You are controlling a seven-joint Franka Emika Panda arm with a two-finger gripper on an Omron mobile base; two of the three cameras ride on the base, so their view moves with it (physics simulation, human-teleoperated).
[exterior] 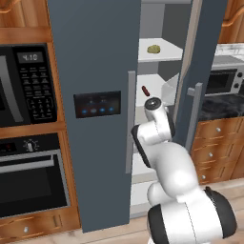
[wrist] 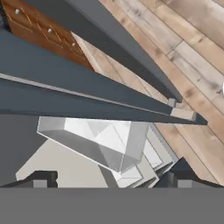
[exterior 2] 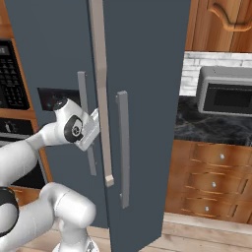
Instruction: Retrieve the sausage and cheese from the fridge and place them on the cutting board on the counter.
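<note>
The fridge (exterior: 95,57) stands with its right door (exterior: 202,71) swung partly open. On an upper white shelf lies the yellowish cheese (exterior: 153,49). One shelf lower rests the dark red sausage (exterior: 145,90). My wrist (exterior: 153,105) sits just below and in front of the sausage, reaching into the gap between the doors (exterior 2: 93,125). In the hand view my gripper (wrist: 113,180) is open, with its fingertips (wrist: 41,178) far apart and nothing between them, looking down at a white door bin (wrist: 109,140). The cutting board is out of view.
The black marble counter (exterior: 224,102) (exterior 2: 211,123) runs right of the fridge over brown drawers (exterior 2: 214,184), with a grey countertop oven (exterior 2: 229,96) on it. A built-in microwave (exterior: 28,86) and oven (exterior: 28,176) stand to the left. The open door's edge (exterior 2: 101,88) is close to my hand.
</note>
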